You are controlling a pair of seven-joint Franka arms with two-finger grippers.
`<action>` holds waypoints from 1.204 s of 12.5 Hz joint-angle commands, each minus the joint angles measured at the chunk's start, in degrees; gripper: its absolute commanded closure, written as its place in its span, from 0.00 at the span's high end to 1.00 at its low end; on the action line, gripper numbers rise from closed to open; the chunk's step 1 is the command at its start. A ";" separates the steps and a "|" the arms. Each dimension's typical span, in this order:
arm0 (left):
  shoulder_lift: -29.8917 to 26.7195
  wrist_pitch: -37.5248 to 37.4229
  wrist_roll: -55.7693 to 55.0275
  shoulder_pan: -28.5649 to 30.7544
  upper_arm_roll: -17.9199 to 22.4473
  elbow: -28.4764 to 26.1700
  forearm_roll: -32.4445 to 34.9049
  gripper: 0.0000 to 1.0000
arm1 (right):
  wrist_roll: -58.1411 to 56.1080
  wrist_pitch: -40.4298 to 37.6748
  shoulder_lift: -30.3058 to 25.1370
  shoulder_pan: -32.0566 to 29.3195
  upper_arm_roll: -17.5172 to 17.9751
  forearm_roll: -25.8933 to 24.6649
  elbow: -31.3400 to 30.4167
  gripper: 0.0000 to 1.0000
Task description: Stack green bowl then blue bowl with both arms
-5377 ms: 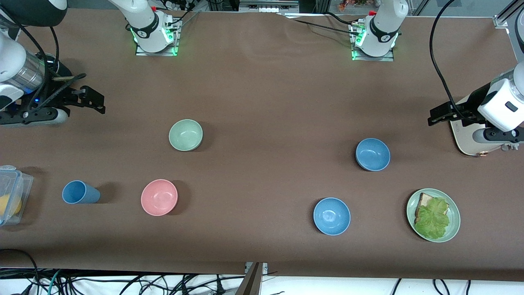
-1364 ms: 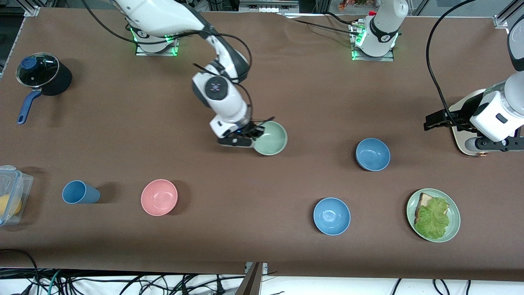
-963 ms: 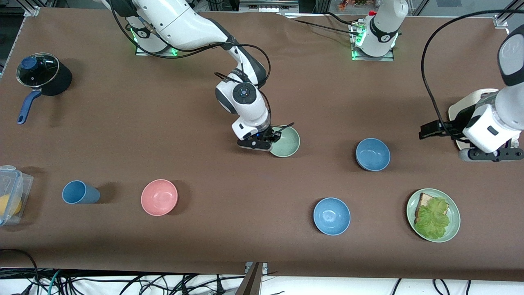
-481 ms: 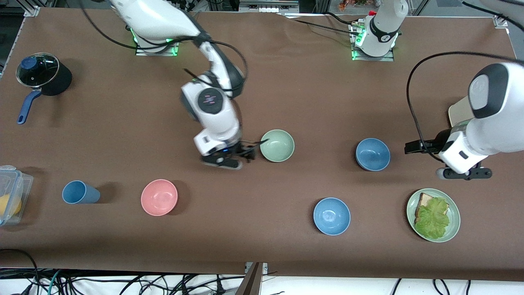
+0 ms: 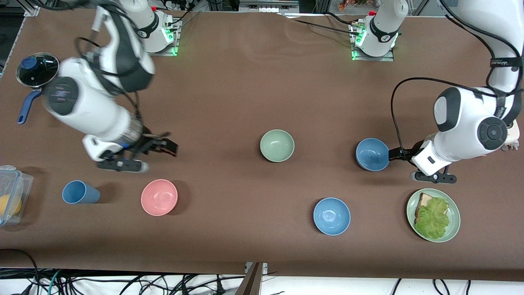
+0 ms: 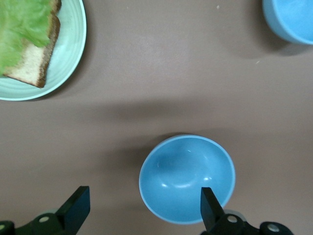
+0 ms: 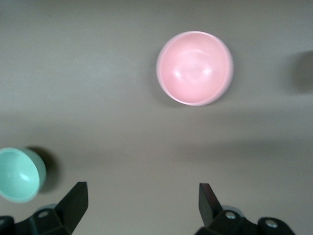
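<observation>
The green bowl (image 5: pixel 277 145) sits upright and alone at the table's middle; it also shows in the right wrist view (image 7: pixel 19 175). The blue bowl (image 5: pixel 372 154) sits toward the left arm's end. My left gripper (image 5: pixel 394 155) is open at the bowl's edge on that end. In the left wrist view the blue bowl (image 6: pixel 187 178) lies partly between the open fingers of the left gripper (image 6: pixel 142 211), with one fingertip (image 6: pixel 209 203) over the bowl's inside. My right gripper (image 5: pixel 168 147) is open and empty over bare table above the pink bowl (image 5: pixel 159 197), and shows open in its own view (image 7: pixel 141 203).
A brighter sky-blue bowl (image 5: pixel 331 216) and a green plate (image 5: pixel 454 217) with bread and lettuce lie nearer the front camera than the blue bowl. A blue cup (image 5: pixel 80 192), a clear container (image 5: pixel 12 192) and a black pot (image 5: pixel 39 67) stand at the right arm's end.
My right gripper set the green bowl down at the table's middle, let go and drew back toward its own end. My left arm swung in to the blue bowl.
</observation>
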 commanded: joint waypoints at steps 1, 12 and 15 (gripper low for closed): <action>0.13 8.61 2.28 0.15 0.17 -5.85 -1.24 0.98 | -4.20 -7.56 -7.74 -3.26 -1.44 1.54 -3.25 1.00; 4.09 17.70 14.23 0.50 1.40 -11.23 -12.14 0.00 | -7.11 -11.64 -15.50 -5.90 -1.37 -3.29 -6.24 1.00; 4.00 17.44 14.14 0.59 1.40 -10.88 -12.14 0.00 | -7.20 -11.73 -15.50 -5.89 -1.37 -4.61 -6.24 1.00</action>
